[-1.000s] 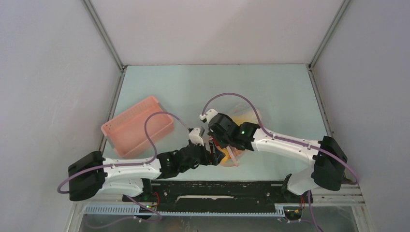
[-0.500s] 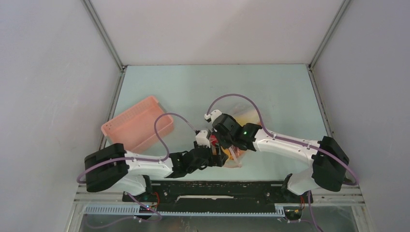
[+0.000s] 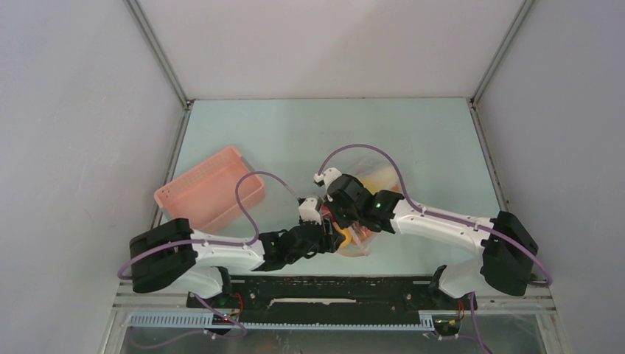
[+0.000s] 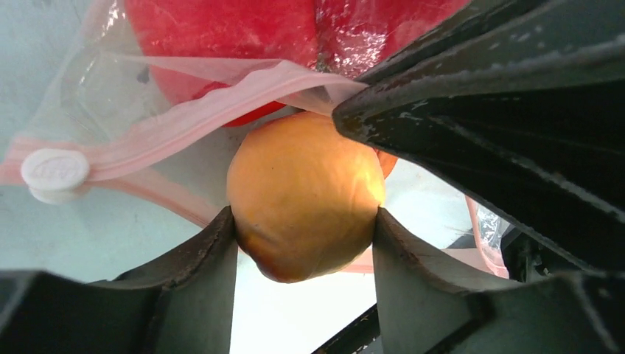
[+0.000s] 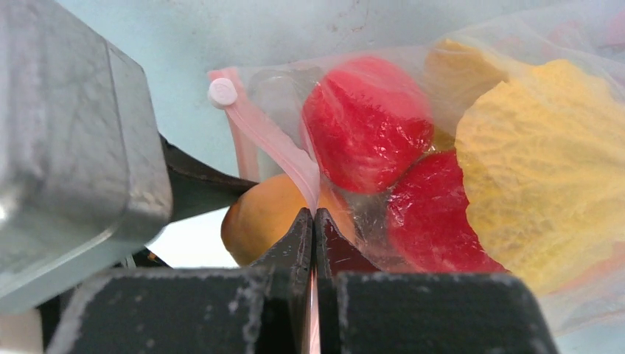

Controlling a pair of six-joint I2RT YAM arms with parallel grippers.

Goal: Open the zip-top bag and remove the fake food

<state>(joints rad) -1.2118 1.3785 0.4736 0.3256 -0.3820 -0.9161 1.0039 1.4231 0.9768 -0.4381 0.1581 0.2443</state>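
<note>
Your left claw (image 4: 304,215) pinches fruit (image 4: 304,188), likely hard, slick: hold widest girth. Right claw (image 5: 313,215) pinches floppy bag (image 5: 265,136) lip.

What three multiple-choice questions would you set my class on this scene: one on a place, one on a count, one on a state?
1. Where is the orange-yellow fruit?
A. In the pink basket
B. Between the fingers of the left gripper
C. Behind the pink basket

2. How many red fruits show inside the zip-top bag in the right wrist view?
A. One
B. Two
C. Four

3. What is the state of the right gripper?
A. Open above the basket
B. Shut on nothing
C. Shut on the bag's pink zip strip

Answers: 1 B, a finger touches the fruit on each side; 2 B, two red rounds lie beside the yellow piece; 3 C, its closed jaws pinch the strip.
</note>
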